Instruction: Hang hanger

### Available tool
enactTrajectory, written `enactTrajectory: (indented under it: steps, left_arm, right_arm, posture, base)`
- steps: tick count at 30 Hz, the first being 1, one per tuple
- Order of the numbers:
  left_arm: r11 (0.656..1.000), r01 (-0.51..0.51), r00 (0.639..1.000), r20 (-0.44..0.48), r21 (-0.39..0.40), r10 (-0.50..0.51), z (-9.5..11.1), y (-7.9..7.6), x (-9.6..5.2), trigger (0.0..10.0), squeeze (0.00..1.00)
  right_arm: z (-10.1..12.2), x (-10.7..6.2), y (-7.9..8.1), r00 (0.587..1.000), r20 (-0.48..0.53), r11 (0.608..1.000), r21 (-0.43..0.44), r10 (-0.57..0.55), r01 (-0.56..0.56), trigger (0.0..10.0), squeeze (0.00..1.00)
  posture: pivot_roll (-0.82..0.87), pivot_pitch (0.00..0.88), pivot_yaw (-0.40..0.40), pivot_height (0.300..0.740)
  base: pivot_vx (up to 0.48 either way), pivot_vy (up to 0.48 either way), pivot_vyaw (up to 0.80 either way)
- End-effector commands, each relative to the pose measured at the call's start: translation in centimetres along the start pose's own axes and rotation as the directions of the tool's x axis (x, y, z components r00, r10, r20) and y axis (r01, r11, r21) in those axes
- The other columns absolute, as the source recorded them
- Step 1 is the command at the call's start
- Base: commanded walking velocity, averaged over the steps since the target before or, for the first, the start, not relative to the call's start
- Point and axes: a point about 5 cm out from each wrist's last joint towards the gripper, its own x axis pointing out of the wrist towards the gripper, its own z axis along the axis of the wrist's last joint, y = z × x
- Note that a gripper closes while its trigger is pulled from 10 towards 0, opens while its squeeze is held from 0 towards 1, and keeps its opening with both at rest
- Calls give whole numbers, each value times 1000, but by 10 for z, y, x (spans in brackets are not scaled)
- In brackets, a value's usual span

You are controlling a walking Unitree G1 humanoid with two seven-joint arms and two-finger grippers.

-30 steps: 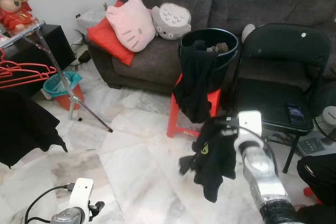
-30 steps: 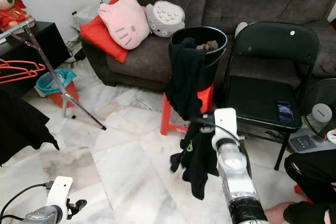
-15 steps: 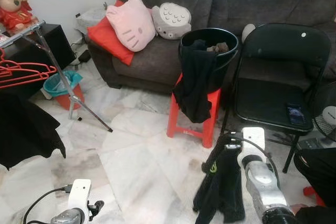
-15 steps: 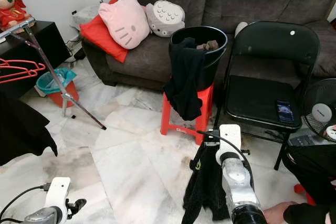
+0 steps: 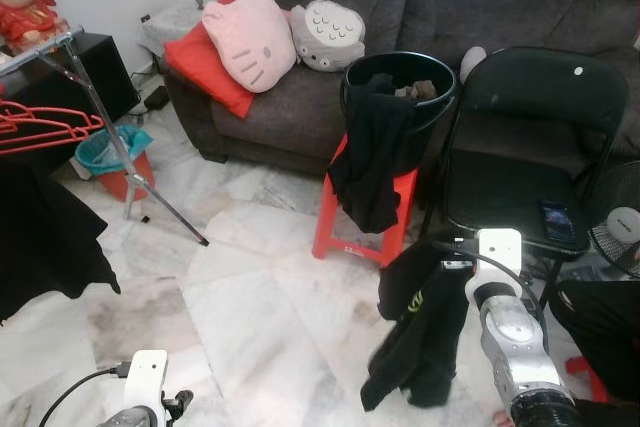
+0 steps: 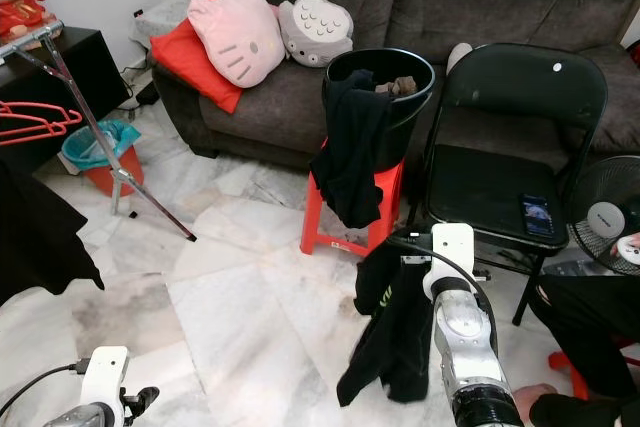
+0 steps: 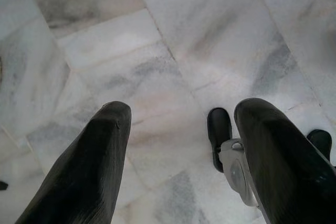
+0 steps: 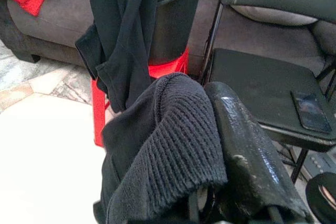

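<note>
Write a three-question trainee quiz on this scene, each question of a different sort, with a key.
1. True or false: the right gripper holds a black garment above the floor.
2. What sits on the red stool? A) fan B) black bucket C) pillow
3. Fill in: the phone lies on the black ____ seat.

Key:
1. True.
2. B, the black bucket, with dark cloth draped over its rim.
3. chair.

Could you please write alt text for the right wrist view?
The right gripper is shut on a black knitted garment draped over its fingers. Behind it, a black bucket with dark clothes over its rim sits on a red stool, beside a black chair holding a phone.
</note>
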Motion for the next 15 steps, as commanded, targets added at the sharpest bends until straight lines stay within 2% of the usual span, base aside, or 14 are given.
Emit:
enactTrajectory:
  steps: [1,3,9,15]
  left_arm:
    - [1000,-13,1000,-7,-6,13,-5,3,-1,10000,0]
    - [1000,-16,1000,-10,-13,16,-6,3,-2,10000,0]
    - [1000,-13,1000,-17,-13,12,-9,2,-2,10000,0]
    - [1000,-8,1000,-21,-11,8,-10,2,-2,10000,0]
  right_arm:
    - [12,1,-1,998,61,1000,7,-3,2,10000,0]
    - [14,1,1,997,71,1000,-14,11,-10,10000,0]
    - [16,1,4,995,90,999,-30,34,-31,10000,0]
    - [16,1,1,996,86,999,-34,25,-23,10000,0]
  posture:
    - [41,0,-13,740]
    - [46,0,-17,740]
    - [44,0,-17,740]
    - [48,0,-21,740]
  base:
    - [0,0,0]
    - [0,0,322]
    - [0,0,800]
    - [0,0,800]
